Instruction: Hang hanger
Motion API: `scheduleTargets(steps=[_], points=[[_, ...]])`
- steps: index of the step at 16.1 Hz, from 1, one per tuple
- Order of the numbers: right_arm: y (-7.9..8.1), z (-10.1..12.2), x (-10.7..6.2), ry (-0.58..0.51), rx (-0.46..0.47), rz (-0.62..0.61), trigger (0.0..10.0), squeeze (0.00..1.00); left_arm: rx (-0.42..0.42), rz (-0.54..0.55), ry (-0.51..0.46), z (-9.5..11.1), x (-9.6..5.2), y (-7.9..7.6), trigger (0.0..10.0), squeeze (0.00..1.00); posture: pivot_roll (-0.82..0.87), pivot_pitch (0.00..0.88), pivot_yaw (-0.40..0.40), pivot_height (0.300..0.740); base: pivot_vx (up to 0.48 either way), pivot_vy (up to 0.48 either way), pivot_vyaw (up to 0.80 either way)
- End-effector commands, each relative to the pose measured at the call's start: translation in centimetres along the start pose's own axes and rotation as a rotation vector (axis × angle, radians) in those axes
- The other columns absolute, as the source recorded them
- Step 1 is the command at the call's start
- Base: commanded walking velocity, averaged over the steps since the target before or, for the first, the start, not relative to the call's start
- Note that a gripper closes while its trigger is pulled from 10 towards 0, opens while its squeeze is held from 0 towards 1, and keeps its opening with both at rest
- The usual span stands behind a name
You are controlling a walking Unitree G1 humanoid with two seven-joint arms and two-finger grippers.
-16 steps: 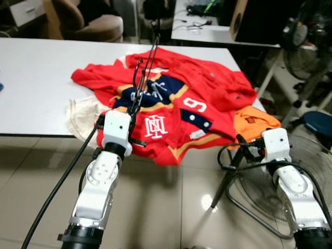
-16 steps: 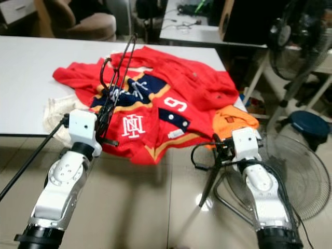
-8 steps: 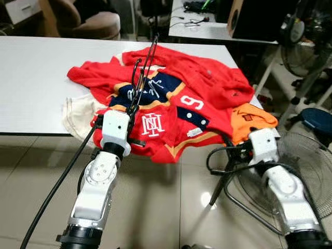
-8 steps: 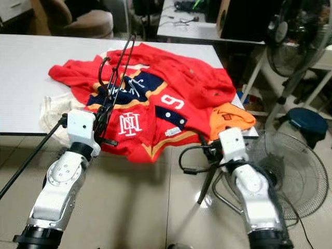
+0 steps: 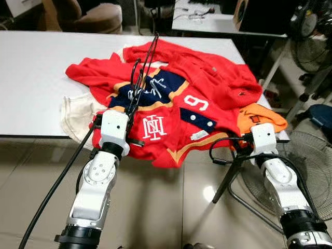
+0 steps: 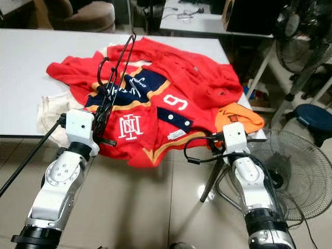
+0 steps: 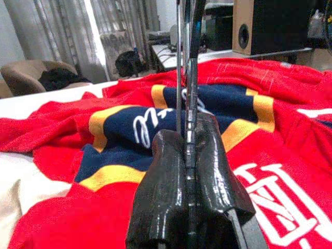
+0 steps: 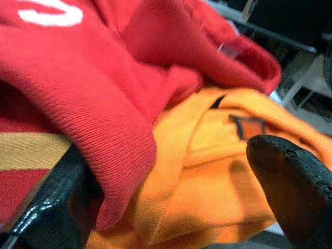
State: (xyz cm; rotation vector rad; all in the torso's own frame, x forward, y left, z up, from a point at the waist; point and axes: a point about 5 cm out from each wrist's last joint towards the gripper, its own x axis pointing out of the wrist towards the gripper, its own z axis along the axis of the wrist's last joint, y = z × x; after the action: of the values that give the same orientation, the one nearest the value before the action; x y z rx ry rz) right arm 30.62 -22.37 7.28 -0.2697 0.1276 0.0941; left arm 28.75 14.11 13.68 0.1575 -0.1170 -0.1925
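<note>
A black wire hanger stands upright over a red jersey with a navy panel and a white 9, spread on the white table. My left gripper is shut on the hanger's lower wire at the table's front edge; the left wrist view shows both fingers clamped on the wire. At the table's right front corner my right gripper is open. In the right wrist view its fingers stand wide apart, facing the jersey's hanging hem and an orange garment.
A cream cloth lies under the jersey's left side. The orange garment hangs over the table's right corner. A floor fan stands on the tiles at the right. Behind the table are a brown chair and a second table.
The camera has shifted a little. My right gripper has come inward, closer to the jersey's hem and the orange garment. My left gripper still holds the hanger in the same place.
</note>
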Motion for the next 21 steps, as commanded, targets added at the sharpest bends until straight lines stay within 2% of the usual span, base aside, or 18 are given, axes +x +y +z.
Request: scheduleTargets(steps=[1,6,9,11,13,16,17,18,21], points=[[-0.6,0.1,0.2,-0.005,0.001,-0.02,10.0,0.0,0.005,-0.003,-0.02,0.6,0.0,0.1,10.0,0.0,-0.05,0.045,-0.003,0.74,0.0,0.0,0.0],[-0.6,0.0,0.5,-0.014,-0.001,-0.016,10.0,0.0,0.011,-0.001,-0.022,0.7,-0.1,0.1,10.0,0.0,-0.05,0.042,-0.008,0.74,0.0,0.0,0.0],[-0.1,0.6,0.3,-0.063,-0.021,0.01,10.0,0.0,0.013,-0.003,-0.022,0.7,-0.1,0.1,10.0,0.0,-0.05,0.047,-0.006,0.74,0.0,0.0,0.0],[0.0,-0.2,0.3,-0.029,-0.009,0.006,10.0,0.0,0.013,-0.009,-0.02,0.7,-0.1,0.0,10.0,0.0,-0.05,0.05,-0.001,0.74,0.0,0.0,0.0],[-0.4,-0.9,0.5,0.012,0.024,-0.024,10.0,0.0,0.012,-0.017,-0.02,0.7,0.1,-0.2,10.0,0.0,-0.05,0.047,0.006,0.74,0.0,0.0,0.0],[-2.1,-1.0,1.0,0.046,0.077,-0.096,10.0,0.0,0.013,-0.024,-0.02,0.7,0.3,-0.2,10.0,0.0,-0.06,0.04,0.009,0.74,0.0,0.0,0.0],[-2.5,-0.7,1.3,0.048,0.098,-0.113,3.3,0.0,0.013,-0.026,-0.022,0.8,0.4,-0.3,10.0,0.0,-0.06,0.034,0.011,0.74,0.0,0.0,0.0],[-2.7,-0.5,1.5,0.048,0.1,-0.121,0.0,0.0,0.013,-0.028,-0.023,0.8,0.5,-0.3,10.0,0.0,-0.06,0.032,0.011,0.74,0.0,0.0,0.0],[-3.5,0.2,2.2,0.048,0.126,-0.159,0.0,0.0,0.012,-0.038,-0.028,0.8,0.7,-0.5,10.0,0.0,-0.06,0.022,0.012,0.74,0.0,0.0,0.0]])
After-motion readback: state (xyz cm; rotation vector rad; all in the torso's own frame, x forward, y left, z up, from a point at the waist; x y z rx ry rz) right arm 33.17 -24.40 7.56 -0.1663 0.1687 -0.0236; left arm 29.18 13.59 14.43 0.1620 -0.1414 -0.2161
